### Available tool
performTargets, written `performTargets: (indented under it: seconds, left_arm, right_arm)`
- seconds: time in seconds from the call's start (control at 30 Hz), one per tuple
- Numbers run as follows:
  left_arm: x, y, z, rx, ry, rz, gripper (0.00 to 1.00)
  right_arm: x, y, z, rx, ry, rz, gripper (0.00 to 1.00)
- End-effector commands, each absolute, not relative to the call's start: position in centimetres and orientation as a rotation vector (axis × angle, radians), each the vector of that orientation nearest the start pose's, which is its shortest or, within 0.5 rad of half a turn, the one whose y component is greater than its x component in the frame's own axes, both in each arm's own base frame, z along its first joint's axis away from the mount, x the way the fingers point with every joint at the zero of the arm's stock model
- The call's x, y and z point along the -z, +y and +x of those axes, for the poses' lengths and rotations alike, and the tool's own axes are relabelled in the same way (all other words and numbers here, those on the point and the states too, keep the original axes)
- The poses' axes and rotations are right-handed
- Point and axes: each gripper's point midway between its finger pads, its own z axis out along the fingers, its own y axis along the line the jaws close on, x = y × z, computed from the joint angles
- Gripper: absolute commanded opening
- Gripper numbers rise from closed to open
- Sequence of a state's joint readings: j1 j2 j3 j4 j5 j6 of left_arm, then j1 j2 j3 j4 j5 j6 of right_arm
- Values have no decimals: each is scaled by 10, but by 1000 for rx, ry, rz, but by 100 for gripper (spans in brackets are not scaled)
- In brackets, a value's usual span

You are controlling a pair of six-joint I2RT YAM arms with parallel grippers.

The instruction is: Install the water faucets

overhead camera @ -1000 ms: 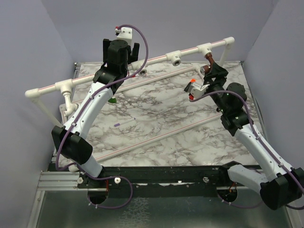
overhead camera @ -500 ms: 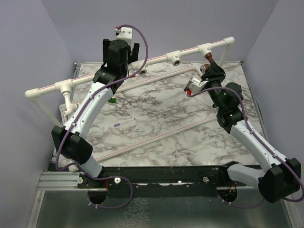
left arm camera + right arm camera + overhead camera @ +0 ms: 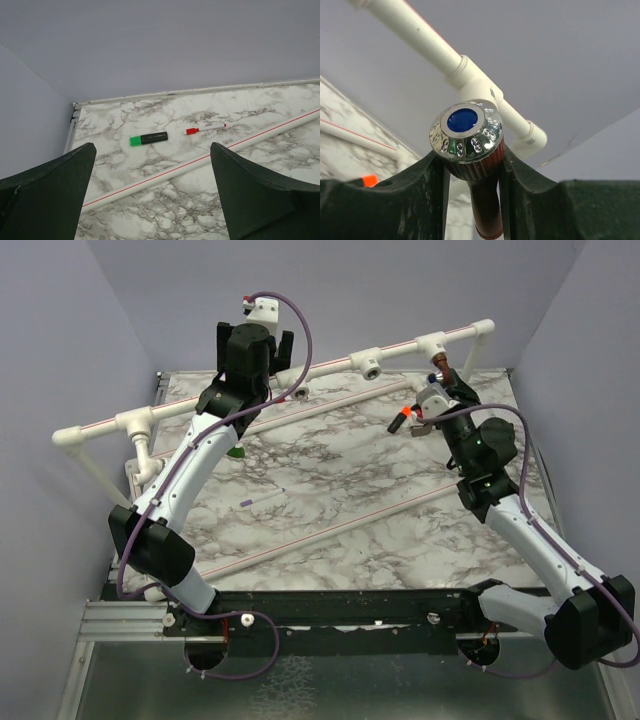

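Between the fingers of our right claw point(image 3: 472, 167) sits the reddish-brown faucet point(image 3: 467, 137), clamped firmly, at the white pipe tee point(image 3: 479, 90) beyond. We judge we're screwing it in; next, a square twist. Our left claw point(image 3: 152, 192) gapes empty.

Top view. My left pincer point(image 3: 256, 338) is raised at upper centre-left of the frame, fingers spread wide, nothing between them, just in front of the white pipe rail point(image 3: 330, 362). My right pincer point(image 3: 440, 390) is at upper right, up against the reddish-brown faucet point(image 3: 442, 363) that hangs under the rail's right-hand tee; the grip is too small to read. A small orange-tipped piece point(image 3: 403, 416) shows just left of it, on the marble table point(image 3: 340, 470).
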State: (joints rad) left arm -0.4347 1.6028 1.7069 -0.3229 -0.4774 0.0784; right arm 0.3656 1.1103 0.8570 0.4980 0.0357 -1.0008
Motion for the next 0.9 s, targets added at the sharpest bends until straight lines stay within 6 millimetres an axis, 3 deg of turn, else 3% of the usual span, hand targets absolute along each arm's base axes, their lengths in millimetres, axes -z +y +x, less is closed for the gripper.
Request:
performTargets:
  seconds: [0.0, 0.4, 0.87]
  left_arm:
    - [-337, -153, 469, -114, 1857, 199, 97]
    - [-341, -152, 465, -112, 1847, 196, 97]
    - [-341, -152, 464, -110, 1844, 197, 97]
  right_arm:
    - [-392, 115, 373, 177, 1118, -509, 1]
    - [-404, 115, 370, -442, 1225, 152, 1]
    - [-392, 114, 372, -795, 1308, 581, 0]
